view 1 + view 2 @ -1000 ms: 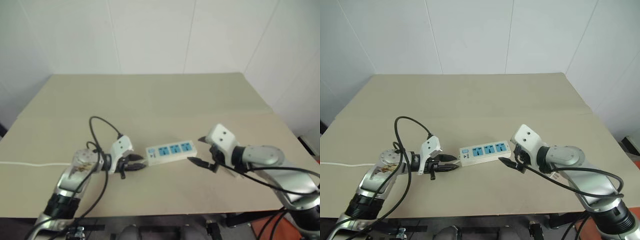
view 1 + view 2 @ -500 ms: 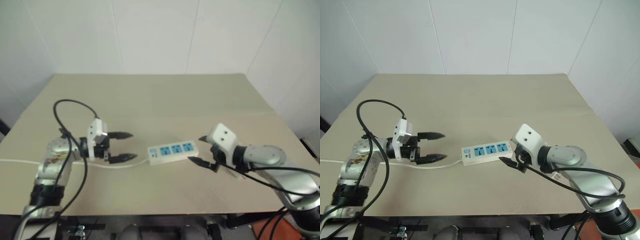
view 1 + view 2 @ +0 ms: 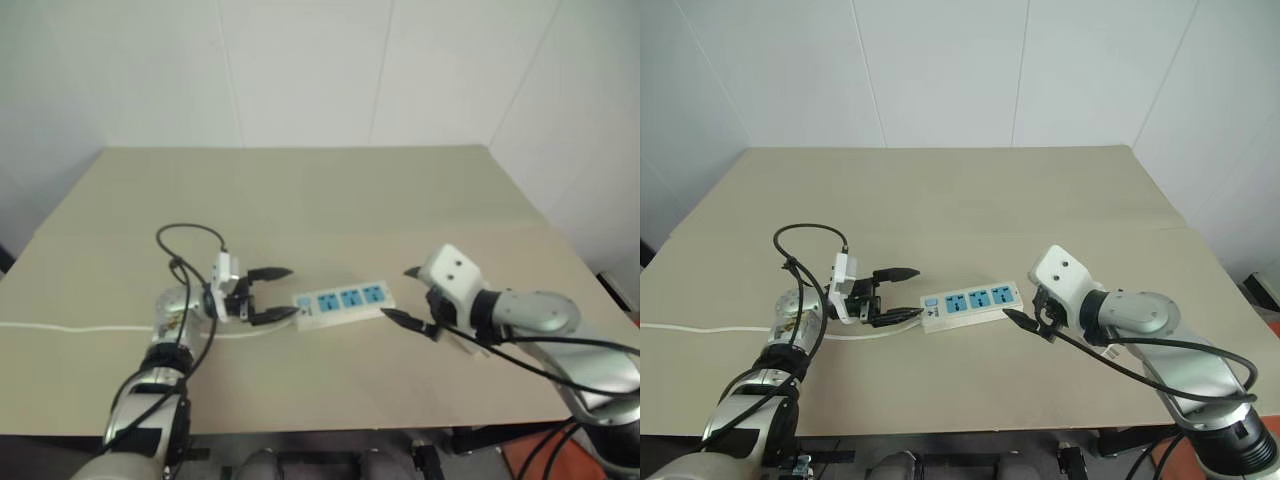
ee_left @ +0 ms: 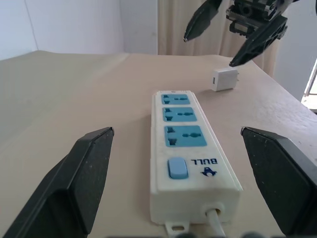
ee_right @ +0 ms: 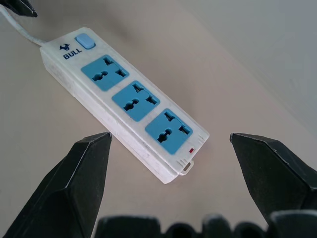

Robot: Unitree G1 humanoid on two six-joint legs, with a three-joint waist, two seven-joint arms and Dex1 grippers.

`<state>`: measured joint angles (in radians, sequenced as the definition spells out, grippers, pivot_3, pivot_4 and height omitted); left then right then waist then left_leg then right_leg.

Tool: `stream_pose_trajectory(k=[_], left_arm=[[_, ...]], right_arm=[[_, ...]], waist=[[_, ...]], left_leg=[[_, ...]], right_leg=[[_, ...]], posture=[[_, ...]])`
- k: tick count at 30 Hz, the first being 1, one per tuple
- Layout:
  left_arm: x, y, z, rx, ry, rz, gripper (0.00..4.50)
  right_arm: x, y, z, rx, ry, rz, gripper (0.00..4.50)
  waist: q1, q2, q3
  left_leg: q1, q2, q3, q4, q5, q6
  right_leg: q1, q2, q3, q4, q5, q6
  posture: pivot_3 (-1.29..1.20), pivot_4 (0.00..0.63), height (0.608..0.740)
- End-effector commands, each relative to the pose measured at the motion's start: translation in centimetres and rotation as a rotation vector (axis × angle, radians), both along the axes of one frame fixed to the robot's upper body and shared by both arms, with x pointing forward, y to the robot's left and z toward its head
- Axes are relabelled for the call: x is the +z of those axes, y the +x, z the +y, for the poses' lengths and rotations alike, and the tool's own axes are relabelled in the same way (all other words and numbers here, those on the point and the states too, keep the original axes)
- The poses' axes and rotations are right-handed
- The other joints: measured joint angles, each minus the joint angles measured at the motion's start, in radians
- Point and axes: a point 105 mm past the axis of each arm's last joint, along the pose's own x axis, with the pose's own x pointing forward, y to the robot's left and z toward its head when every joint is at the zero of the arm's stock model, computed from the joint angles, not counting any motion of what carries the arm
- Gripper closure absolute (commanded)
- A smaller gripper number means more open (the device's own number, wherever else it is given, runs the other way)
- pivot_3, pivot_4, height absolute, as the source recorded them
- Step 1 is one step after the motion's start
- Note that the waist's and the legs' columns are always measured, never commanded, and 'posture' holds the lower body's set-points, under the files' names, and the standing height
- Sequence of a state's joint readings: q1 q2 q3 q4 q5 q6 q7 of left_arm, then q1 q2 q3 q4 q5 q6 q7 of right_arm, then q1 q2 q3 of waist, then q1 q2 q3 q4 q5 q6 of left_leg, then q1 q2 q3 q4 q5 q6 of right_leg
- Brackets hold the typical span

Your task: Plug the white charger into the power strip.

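Two pincers, both wide open and empty; my left gripper (image 3: pixel 272 295) stands at the switch end of the power strip (image 3: pixel 344 303), my right gripper (image 3: pixel 408 297) at the far-right end. The strip's long axis runs left to right between them. The white charger (image 4: pixel 223 80) lies on the table past the strip, under my right gripper, which is nearer. Half a second ago my left gripper was further left; now it has closed in on the strip.
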<state>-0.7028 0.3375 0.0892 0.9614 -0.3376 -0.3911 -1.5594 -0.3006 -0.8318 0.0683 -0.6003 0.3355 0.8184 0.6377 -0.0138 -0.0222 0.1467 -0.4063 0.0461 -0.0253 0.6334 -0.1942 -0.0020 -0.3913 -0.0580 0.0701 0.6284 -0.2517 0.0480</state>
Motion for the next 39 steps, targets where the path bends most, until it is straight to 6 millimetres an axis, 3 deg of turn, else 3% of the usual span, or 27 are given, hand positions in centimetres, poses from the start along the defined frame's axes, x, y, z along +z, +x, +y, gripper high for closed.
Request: stream_pose_trajectory(k=[1,10,30,34,39], left_arm=[[-0.1,0.3,-0.5,0.008,0.039,-0.06,0.03],[-1.9,0.6,-1.3,0.049,0.069,-0.021,0.03],[-2.9,1.2,-2.0,0.074,0.119,0.04,0.03],[-3.3,1.1,-2.0,0.082,0.133,0.047,1.19],[-3.2,1.3,-2.2,0.089,0.134,0.028,1.24]], right_arm=[[1.6,-0.2,-0.2,-0.014,-0.004,-0.068,0.0],[1.6,-0.4,-0.4,-0.032,-0.008,-0.067,0.0],[1.6,-0.4,-0.4,-0.06,0.006,-0.069,0.0],[1.6,-0.3,-0.4,-0.063,0.009,-0.069,0.0],[1.7,-0.1,-0.6,-0.086,0.022,-0.058,0.0]], waist=[[0.0,0.0,0.0],[0.0,0.0,0.0],[0.001,0.0,0.0],[0.001,0.0,0.0],[0.001,0.0,0.0]], left_leg=[[0.0,0.0,0.0,0.0,0.0,0.0],[0.0,0.0,0.0,0.0,0.0,0.0],[0.001,0.0,0.0,0.0,0.0,0.0],[0.001,0.0,0.0,0.0,0.0,0.0],[0.001,0.0,-0.001,0.0,0.0,0.0]], right_leg=[[0.0,0.0,0.0,0.0,0.0,0.0],[0.0,0.0,0.0,0.0,0.0,0.0],[0.0,0.0,0.0,0.0,0.0,0.0],[0.001,0.0,0.0,0.001,0.0,0.0],[0.001,0.0,0.0,0.001,0.0,0.001]], posture=[[0.0,0.15,0.74],[0.0,0.15,0.74],[0.0,0.15,0.74],[0.0,0.15,0.74],[0.0,0.15,0.74]])
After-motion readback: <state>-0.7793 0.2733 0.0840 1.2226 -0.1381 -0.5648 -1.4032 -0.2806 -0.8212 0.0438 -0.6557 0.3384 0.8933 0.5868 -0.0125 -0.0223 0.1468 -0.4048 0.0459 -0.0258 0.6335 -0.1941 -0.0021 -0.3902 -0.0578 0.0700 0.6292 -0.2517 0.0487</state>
